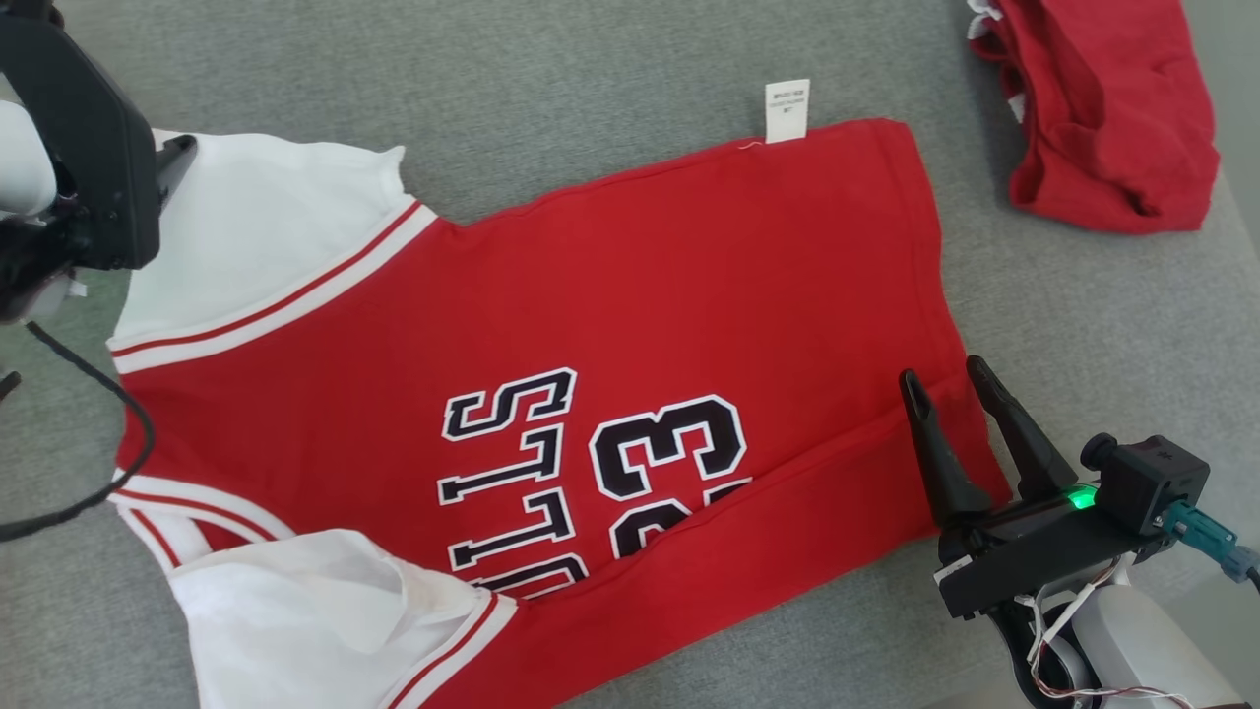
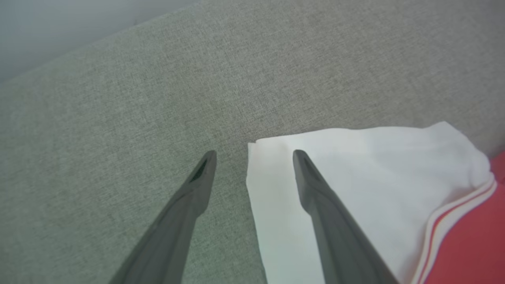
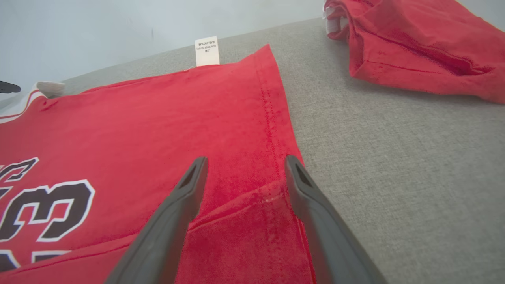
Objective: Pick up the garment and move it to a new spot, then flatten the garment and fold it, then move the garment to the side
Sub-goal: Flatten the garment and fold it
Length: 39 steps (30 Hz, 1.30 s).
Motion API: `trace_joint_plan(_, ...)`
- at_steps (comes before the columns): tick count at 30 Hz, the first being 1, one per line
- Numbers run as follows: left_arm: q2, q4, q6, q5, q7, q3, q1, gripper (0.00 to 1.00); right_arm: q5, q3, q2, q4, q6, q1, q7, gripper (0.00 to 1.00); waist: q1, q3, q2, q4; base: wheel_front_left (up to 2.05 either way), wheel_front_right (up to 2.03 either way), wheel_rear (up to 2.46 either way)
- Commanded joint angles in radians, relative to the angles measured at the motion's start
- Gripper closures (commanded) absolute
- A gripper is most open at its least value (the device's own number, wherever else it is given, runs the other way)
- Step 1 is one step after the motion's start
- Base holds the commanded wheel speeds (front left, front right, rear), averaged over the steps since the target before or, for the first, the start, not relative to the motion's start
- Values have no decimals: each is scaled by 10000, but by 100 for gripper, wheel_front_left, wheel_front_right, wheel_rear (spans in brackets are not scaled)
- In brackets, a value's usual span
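Note:
The garment [image 1: 610, 325] is a red jersey with white sleeves, black lettering and the number 23, spread across the grey cloth surface with its near long edge folded over the numbers. A white label [image 1: 787, 110] sticks out at its far edge. My right gripper [image 1: 947, 378] stands open over the hem's near corner; the red hem [image 3: 244, 189] lies between its fingers in the right wrist view. My left gripper [image 2: 254, 156] stands open at the far white sleeve [image 2: 355, 173], straddling the sleeve's edge. Nothing is held.
A second red garment [image 1: 1102, 108] lies crumpled at the far right, also seen as a red heap [image 3: 414, 47] in the right wrist view. The grey cloth surface [image 1: 1083, 315] lies bare between the two garments. A black cable [image 1: 89, 433] loops at the left edge.

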Motion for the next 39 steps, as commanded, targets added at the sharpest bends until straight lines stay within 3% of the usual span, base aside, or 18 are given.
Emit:
trace_joint_plan(1, 15, 120, -46, 118, 36, -36, -106, 0, 80, 29, 3, 27, -28, -59, -83, 0, -1, 27, -2, -100, 0, 0, 0)
trace_joint_plan(9, -121, 1020, -198, 269, 261, -380, -263, 0, 201, 155, -69, 244, -28, -26, -205, 0, -1, -36, -2, -257, 0, 0, 0)
trace_joint_plan(10, -131, 1083, -218, 264, 291, -406, -272, 22, 214, 166, -90, 254, -28, -44, -220, 0, -1, -44, -2, -268, 0, 0, 0)
trace_joint_plan(11, -136, 1139, -235, 271, 284, -418, -298, 75, 211, 176, -112, 249, -28, -68, -230, 0, -1, -52, -2, -281, 0, 0, 0)
trace_joint_plan(12, -155, 1192, -268, 242, 233, -410, -307, 100, 196, 185, -135, 240, -28, -112, -236, 0, -1, -62, -2, -296, 0, 0, 0)
trace_joint_plan(19, -270, 1577, -399, 62, 65, -403, -209, 100, 278, 241, -495, -128, -28, -849, 366, 0, -1, -205, -2, -317, 0, 0, 0)
trace_joint_plan(23, -337, 1671, -532, 5, -128, -405, -139, 100, 152, 91, -682, -256, -28, -1844, 1386, 0, -1, -297, -2, -246, 0, 0, 0)
trace_joint_plan(27, -366, 1667, -596, -19, -146, -432, -134, 100, 54, -74, -428, 83, -28, -2916, 2470, 0, -1, -310, -2, -149, 0, 0, 0)
trace_joint_plan(35, -429, 1552, -726, -12, -70, -571, -389, 100, -550, -712, 825, 3033, -28, -6128, 5450, 0, -1, -251, -2, 191, 0, 0, 0)
trace_joint_plan(39, -542, 1512, -748, -48, -77, -617, -428, 100, -1148, -1137, 1363, 4731, -28, -6955, 6601, 0, -1, -287, -2, 391, 0, 0, 0)
